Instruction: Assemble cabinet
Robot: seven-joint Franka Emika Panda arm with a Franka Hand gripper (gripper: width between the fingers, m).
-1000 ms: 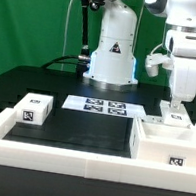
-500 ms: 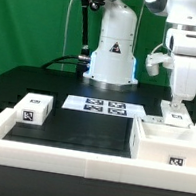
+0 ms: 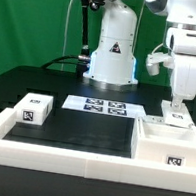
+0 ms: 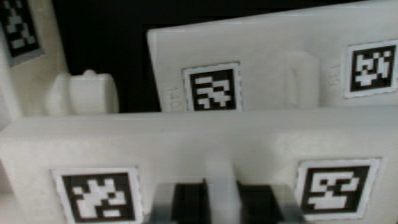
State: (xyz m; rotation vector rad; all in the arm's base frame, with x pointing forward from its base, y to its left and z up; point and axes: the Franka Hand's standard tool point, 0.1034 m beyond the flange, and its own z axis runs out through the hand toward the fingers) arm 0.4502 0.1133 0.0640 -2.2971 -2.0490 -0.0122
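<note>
In the exterior view, the jaws reach down to a small block (image 3: 174,120) at that view's right, just behind the box body (image 3: 154,152). They clench it. A second block (image 3: 32,108) lies on the black surface (image 3: 81,132), well to the left. In the wrist view, dark fingertips (image 4: 187,203) stand close together over tagged white parts.

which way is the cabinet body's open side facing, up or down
Up. In the exterior view the cabinet body shows its hollow inside from above, with walls rising round it.
</note>
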